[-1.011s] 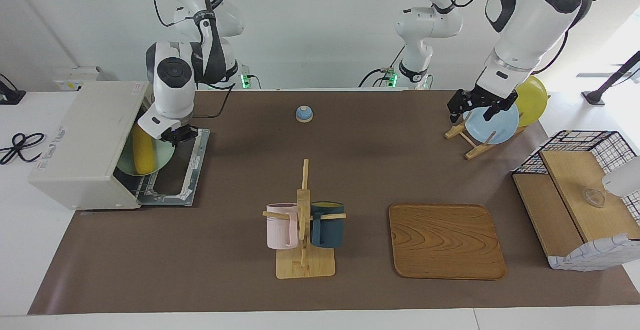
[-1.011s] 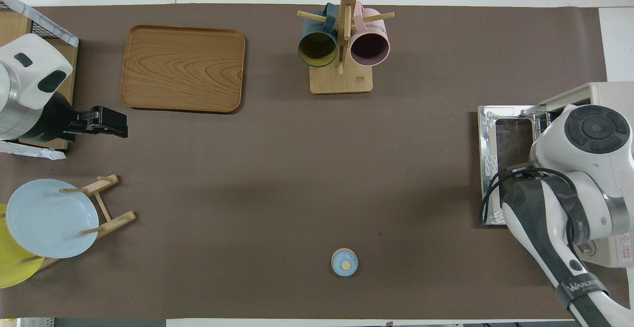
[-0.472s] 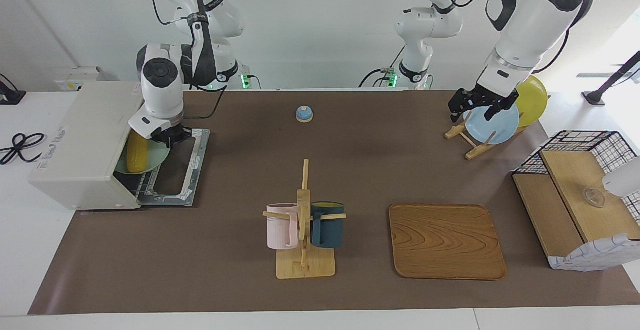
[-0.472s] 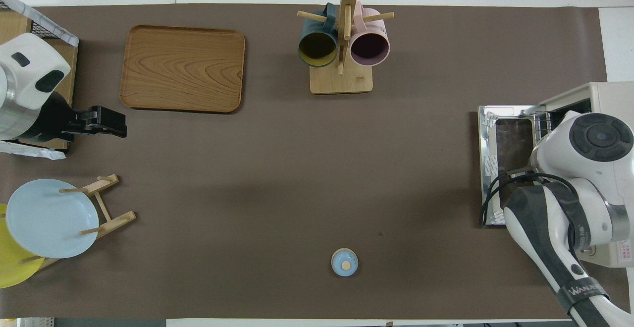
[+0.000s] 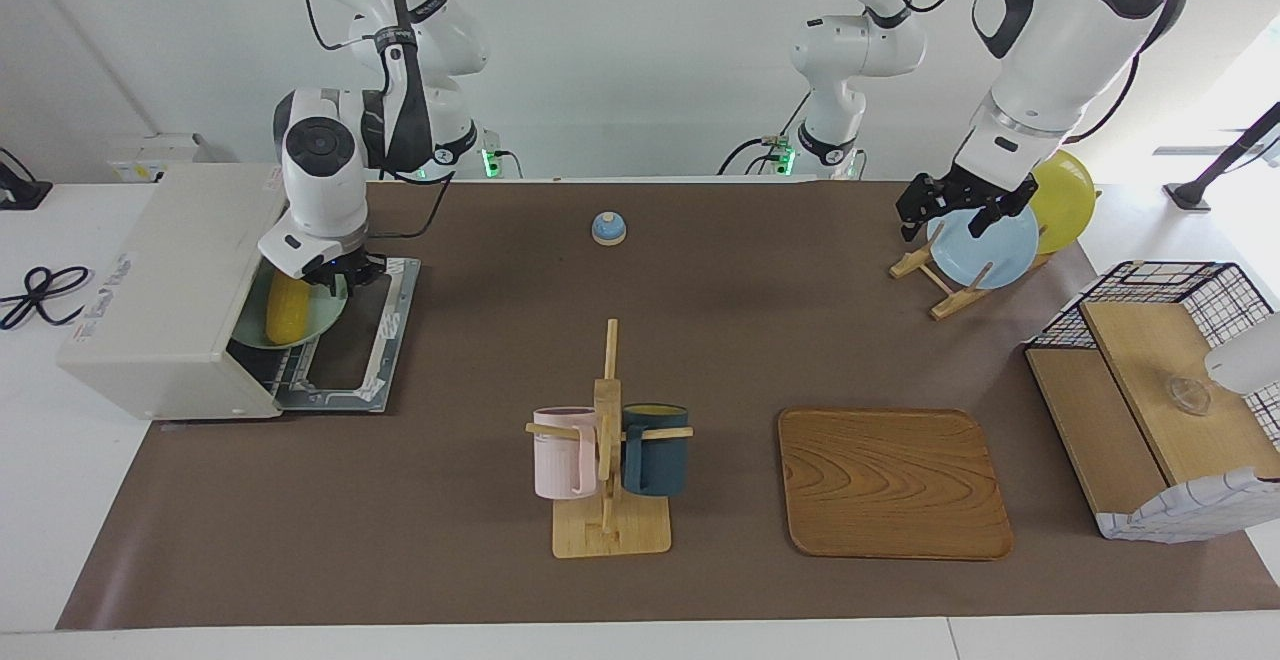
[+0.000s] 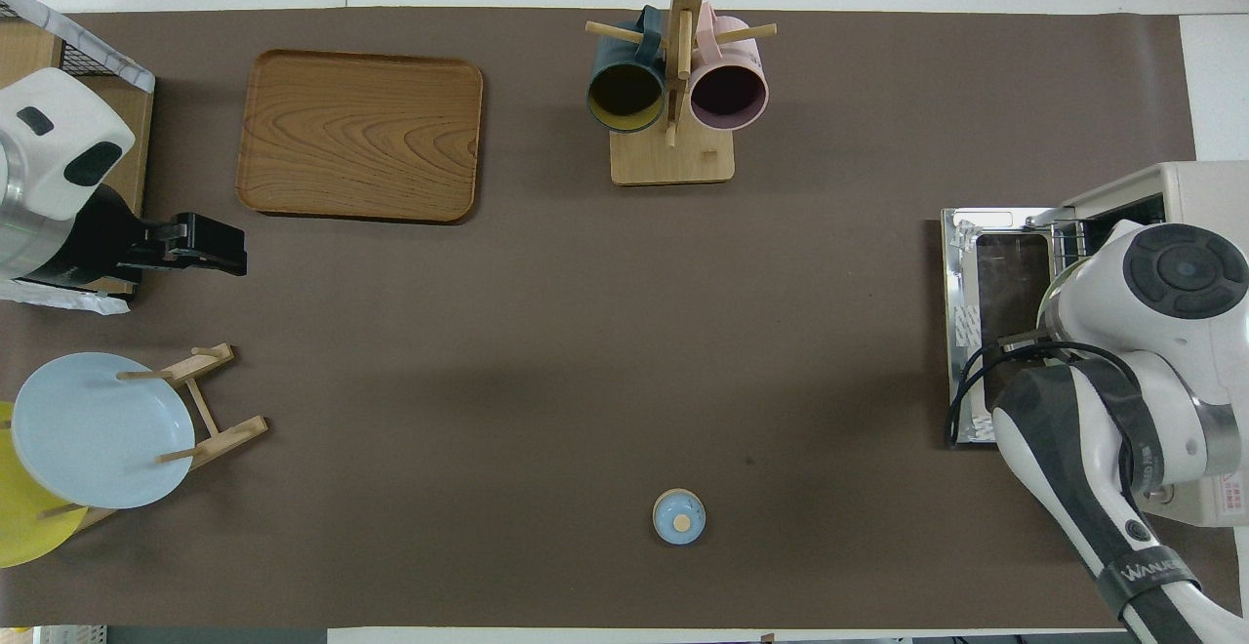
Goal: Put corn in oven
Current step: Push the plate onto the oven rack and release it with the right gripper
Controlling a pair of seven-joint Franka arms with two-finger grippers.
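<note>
Right gripper [image 5: 338,278] sat at the oven [image 5: 175,285] mouth, over the rim of a pale green plate [image 5: 322,312]; whether it pinched the plate, could not tell. The corn [image 5: 285,307] lay on that plate, which rested on the wire rack, partly inside the cavity. Oven door [image 5: 365,335] lay flat open on the table.

Judged nearly done: corn mostly in; plate likely needed a last push, then release and perhaps closing the door.

Left gripper [image 5: 952,204] waited over the table near the blue plate [image 5: 985,250] on its rack, fingers spread, holding nothing.

Around: bell [image 5: 608,228], mug stand [image 5: 608,460], wooden tray [image 5: 893,483], wire basket [image 5: 1165,395], all well apart from the oven. Nothing blocked the opening.
</note>
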